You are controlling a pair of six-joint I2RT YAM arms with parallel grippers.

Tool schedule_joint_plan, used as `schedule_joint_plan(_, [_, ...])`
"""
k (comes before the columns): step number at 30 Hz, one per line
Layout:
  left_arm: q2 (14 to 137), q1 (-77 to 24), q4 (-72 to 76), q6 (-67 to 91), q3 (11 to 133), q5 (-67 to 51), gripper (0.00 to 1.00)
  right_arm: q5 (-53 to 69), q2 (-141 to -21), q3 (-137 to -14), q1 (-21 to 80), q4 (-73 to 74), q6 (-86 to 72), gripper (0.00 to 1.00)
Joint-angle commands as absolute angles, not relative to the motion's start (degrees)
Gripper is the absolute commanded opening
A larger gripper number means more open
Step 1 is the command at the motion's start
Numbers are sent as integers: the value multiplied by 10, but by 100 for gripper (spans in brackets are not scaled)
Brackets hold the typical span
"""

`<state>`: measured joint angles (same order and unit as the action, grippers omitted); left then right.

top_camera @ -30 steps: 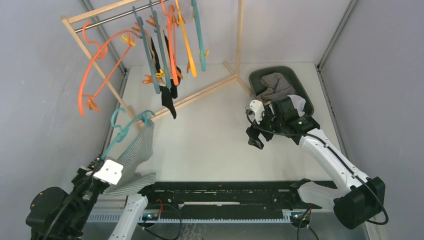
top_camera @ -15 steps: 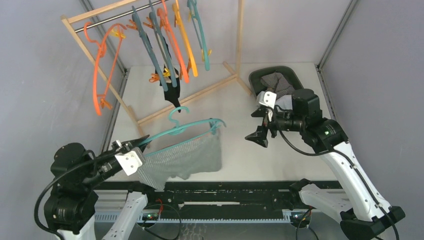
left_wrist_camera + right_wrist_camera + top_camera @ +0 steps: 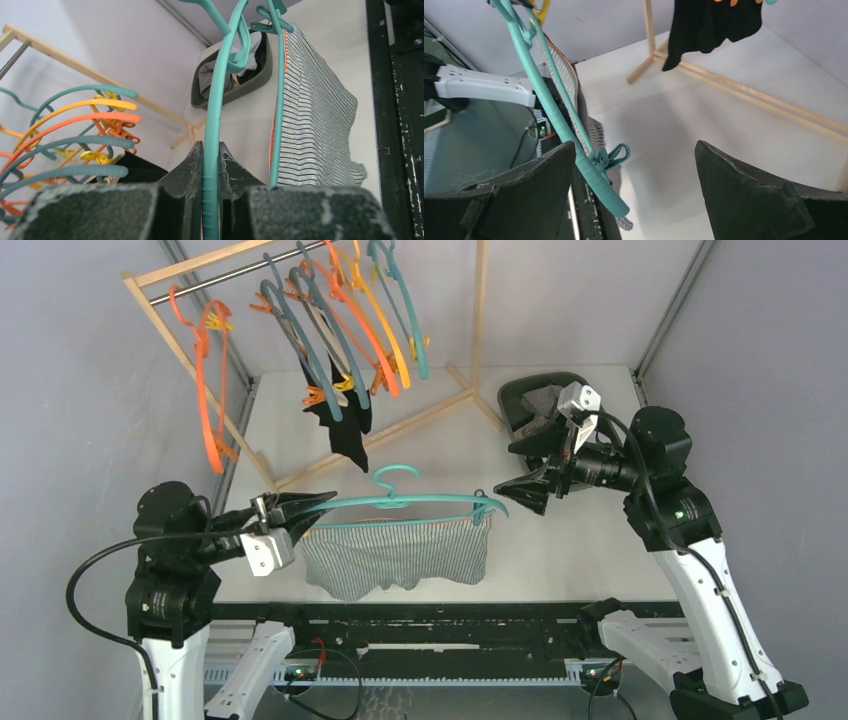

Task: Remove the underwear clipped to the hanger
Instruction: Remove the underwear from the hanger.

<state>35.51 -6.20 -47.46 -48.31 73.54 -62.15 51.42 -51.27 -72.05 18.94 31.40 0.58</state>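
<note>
Teal hanger [image 3: 440, 499] now level, L jaws pinching it, R jaws spread, closer

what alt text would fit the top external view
The left tool holds a teal hanger level, striped grey underwear clipped beneath it. The open right tool hovers by its free end; a wooden rack of hangers stands behind.

The teal hanger [image 3: 420, 502] was seen from high above and behind, far off, by the top camera. It was sighted lengthwise and close from its left end by the left wrist camera, and from its right end by the right. It was shared by all views.
</note>
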Motion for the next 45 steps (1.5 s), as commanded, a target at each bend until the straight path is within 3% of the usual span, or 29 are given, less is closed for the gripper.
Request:
schedule_joint_plan(1, [358,-62,-417,-513,711,-680,0,586,-534,-740,172,273,-83,87])
schedule_joint_plan(25, [354,-62,-461,-513,658,-723,0,694,-588,-647,205,407,-4,82])
schedule_joint_plan(26, [354,-61,-461,-745,657,-724,0,696,-589,-643,205,407,-4,81])
schedule_joint_plan(27, [354,-61,-461,-775,657,-723,0,700,-590,-641,205,406,-4,79])
schedule_joint_plan(33, [357,-62,-461,-806,654,-714,0,727,-591,-626,205,403,-2,70])
schedule_joint_plan(45, [360,-62,-461,-840,634,-726,0,708,-602,-620,206,390,0,66])
